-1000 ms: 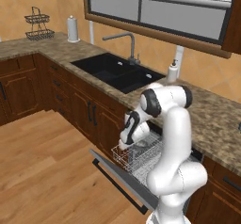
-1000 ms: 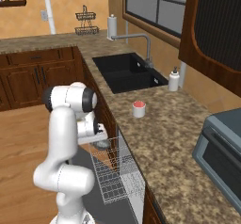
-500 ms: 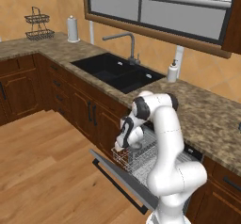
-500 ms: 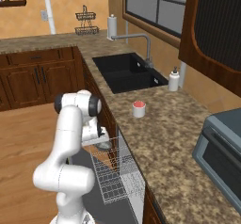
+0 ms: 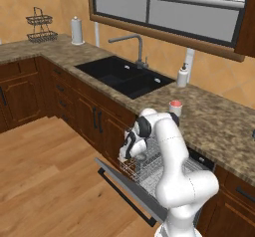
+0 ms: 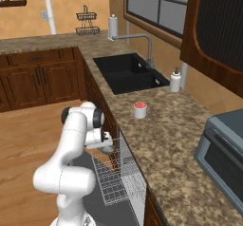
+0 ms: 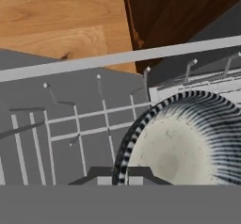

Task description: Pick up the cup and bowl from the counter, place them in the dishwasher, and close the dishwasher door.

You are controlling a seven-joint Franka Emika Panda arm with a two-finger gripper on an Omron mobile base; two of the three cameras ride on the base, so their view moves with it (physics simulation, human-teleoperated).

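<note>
Home kitchen: granite counter [image 5: 214, 126], black sink [image 5: 122, 76], wooden cabinets [image 5: 22, 89], open dishwasher [image 5: 149, 174].

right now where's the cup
The cup stands on the counter in the right base view, between the black sink and the toaster oven, with the soap bottle just beyond it.

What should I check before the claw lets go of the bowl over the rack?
1. Bowl in the claw: ok, its rim sits between the fingertips.
2. Bowl over the white wire rack, not the floor: ok.
3. Dishwasher door down and rack pulled out: ok.
4. Bowl resting on the rack wires: cannot tell.
5. Rack spot beneath free of other dishes: ok as far as visible.
6. Cup waiting upright on the counter: ok, next to fetch.
</note>
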